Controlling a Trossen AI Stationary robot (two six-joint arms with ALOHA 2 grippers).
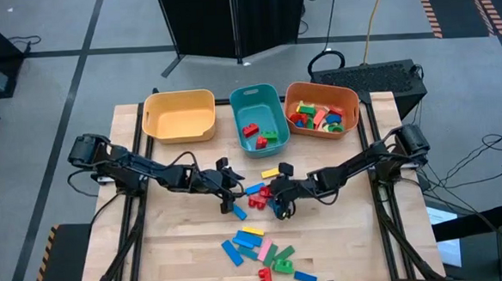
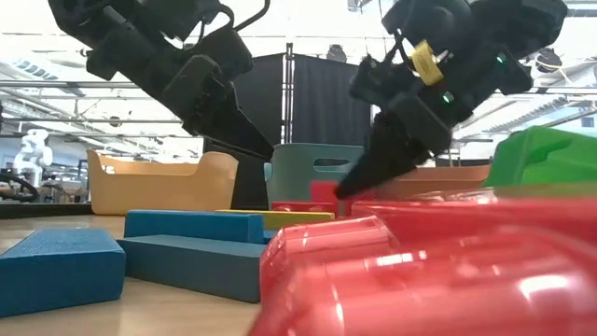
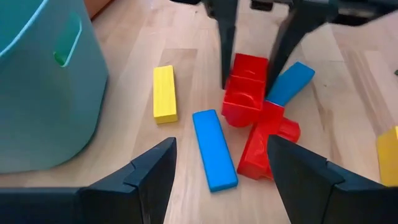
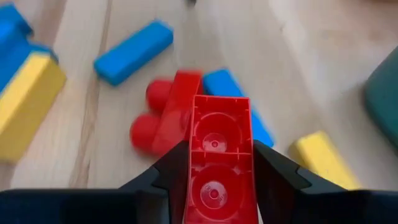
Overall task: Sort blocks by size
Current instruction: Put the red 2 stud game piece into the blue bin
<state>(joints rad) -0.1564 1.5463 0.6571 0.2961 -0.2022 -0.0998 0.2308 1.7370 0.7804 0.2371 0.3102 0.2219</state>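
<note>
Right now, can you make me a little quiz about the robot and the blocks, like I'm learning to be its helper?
1. True or false: the yellow bin has blocks in it.
2. Which bin holds the most blocks? A) yellow bin B) teal bin C) orange bin
3. Fill in: the right gripper has its fingers on either side of a ___ block.

Key
1. False. It looks empty.
2. C. The orange bin holds many blocks; the teal one only a few.
3. Red. The left gripper is open, with nothing between its fingers, aimed at the blocks in the middle of the table.
</note>
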